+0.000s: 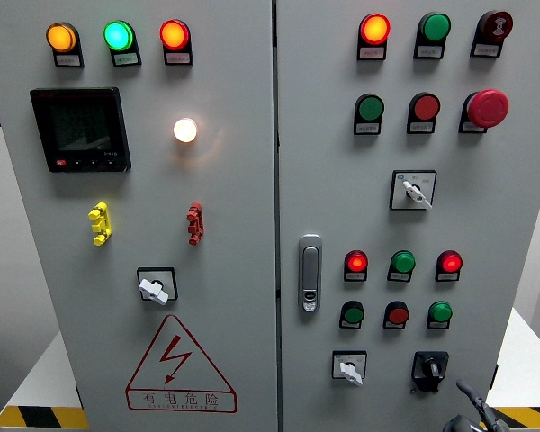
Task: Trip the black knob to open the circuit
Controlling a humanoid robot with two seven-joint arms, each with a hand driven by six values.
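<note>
Head view: right robot hand (472, 412) peeks in below the black knob (429, 367), apart from it, finger spread unclear.

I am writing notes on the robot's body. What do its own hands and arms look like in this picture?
Only a small part shows: dark, thin, rounded fingers of the right hand at the bottom edge, below the black knob. No arm, cable or marking can be seen. The left hand is out of view.
</note>
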